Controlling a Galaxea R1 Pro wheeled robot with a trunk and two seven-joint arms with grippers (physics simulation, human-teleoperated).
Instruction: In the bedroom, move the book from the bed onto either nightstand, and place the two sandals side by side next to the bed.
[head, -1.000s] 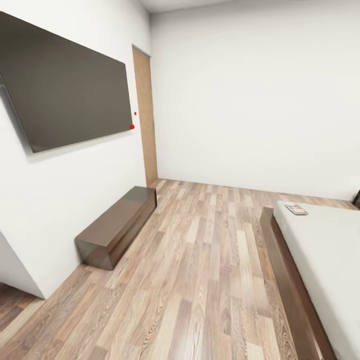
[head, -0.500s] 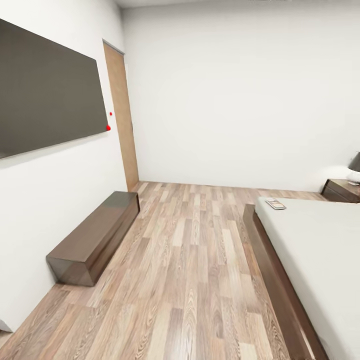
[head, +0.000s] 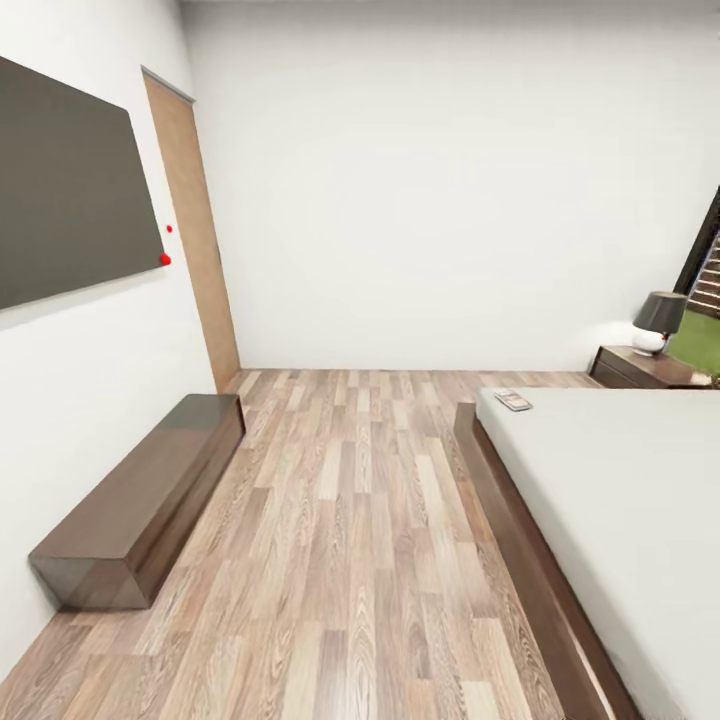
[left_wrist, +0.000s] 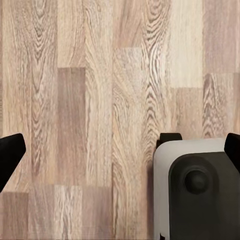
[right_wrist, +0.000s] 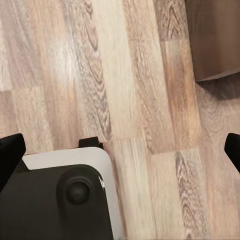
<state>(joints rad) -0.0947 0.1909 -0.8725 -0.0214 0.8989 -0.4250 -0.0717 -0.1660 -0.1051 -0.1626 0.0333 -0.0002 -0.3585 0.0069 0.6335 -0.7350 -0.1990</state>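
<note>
While you swung the head rightward, the nightstand (head: 640, 367) entered at 2 o'clock; the book (head: 513, 400) lay on the bed's (head: 620, 500) near corner. Both grippers hung wide, empty.

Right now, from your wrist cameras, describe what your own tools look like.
The left tool has plain matte black fingers, with no markings or cables visible. The right tool looks the same, black too. Each wrist view also shows a pale grey rounded housing with a black cap and round knob; I cannot tell which robot part it is.
</note>
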